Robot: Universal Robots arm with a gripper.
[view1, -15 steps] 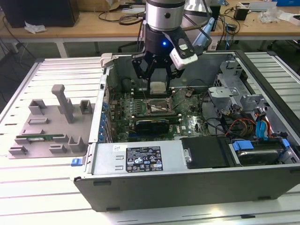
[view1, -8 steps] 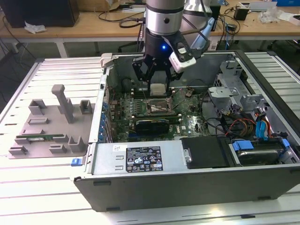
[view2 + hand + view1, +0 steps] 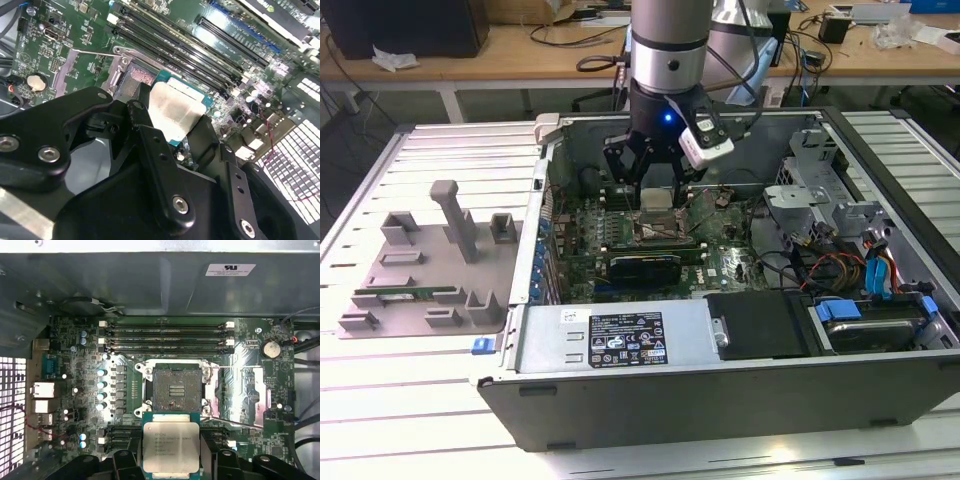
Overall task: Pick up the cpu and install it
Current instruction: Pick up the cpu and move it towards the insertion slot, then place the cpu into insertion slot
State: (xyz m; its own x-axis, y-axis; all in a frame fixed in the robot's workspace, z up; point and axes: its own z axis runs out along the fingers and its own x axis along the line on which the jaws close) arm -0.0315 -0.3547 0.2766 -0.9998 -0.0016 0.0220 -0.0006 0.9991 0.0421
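Observation:
The cpu (image 3: 171,447), a square chip with a silver-grey metal top, is clamped between the black fingers of my gripper (image 3: 171,462). In the second wrist view the cpu (image 3: 175,112) hangs tilted over the motherboard, one finger (image 3: 150,145) pressing on its edge. Just beyond it lies the open socket (image 3: 177,390), its contact field bare and the metal frame swung aside. In the exterior view my gripper (image 3: 658,192) is down inside the open computer case, holding the cpu (image 3: 657,199) slightly above the socket (image 3: 660,232).
Memory slots (image 3: 165,337) run along one side of the socket. The swung-open load plate (image 3: 245,390) lies beside it. The case walls (image 3: 535,250), power supply (image 3: 620,340) and cabled drive cage (image 3: 865,260) enclose the board. A grey fixture (image 3: 420,260) holds a green memory stick (image 3: 405,295).

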